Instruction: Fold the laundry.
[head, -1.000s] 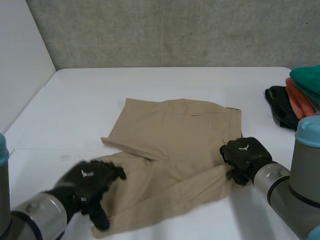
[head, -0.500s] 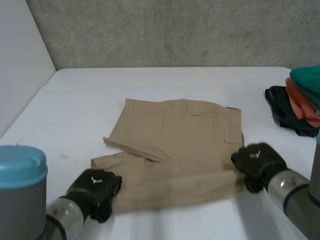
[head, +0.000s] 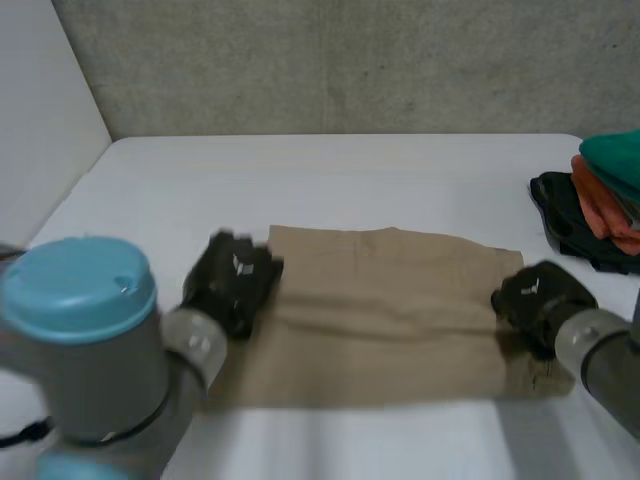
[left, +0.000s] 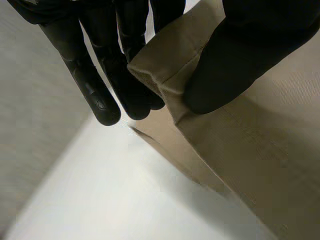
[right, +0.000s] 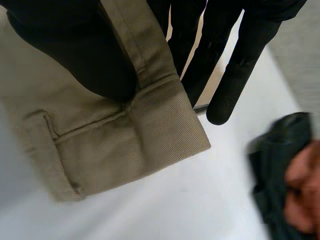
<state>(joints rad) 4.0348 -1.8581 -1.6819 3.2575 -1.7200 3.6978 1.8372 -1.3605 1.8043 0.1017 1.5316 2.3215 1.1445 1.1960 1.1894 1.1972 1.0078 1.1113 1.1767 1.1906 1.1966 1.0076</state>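
Tan shorts (head: 380, 310) lie across the white table (head: 330, 180), folded over on themselves. My left hand (head: 232, 280) is at their left edge, lifted a little; in the left wrist view its thumb (left: 240, 65) and fingers (left: 135, 85) pinch a hemmed corner of the shorts (left: 170, 65), and the cloth hangs down from there. My right hand (head: 540, 295) is at the right edge. In the right wrist view its thumb (right: 90, 55) and fingers (right: 225, 65) pinch the waistband of the shorts (right: 150, 55) near a belt loop.
A pile of clothes (head: 595, 205) in black, orange and teal sits at the table's right edge; its dark and orange cloth (right: 285, 185) lies close beside my right hand. A grey wall runs behind the table.
My left hand has shut on the near left corner of the shorts. Both hands have carried the near edge away from me, folding the shorts over.
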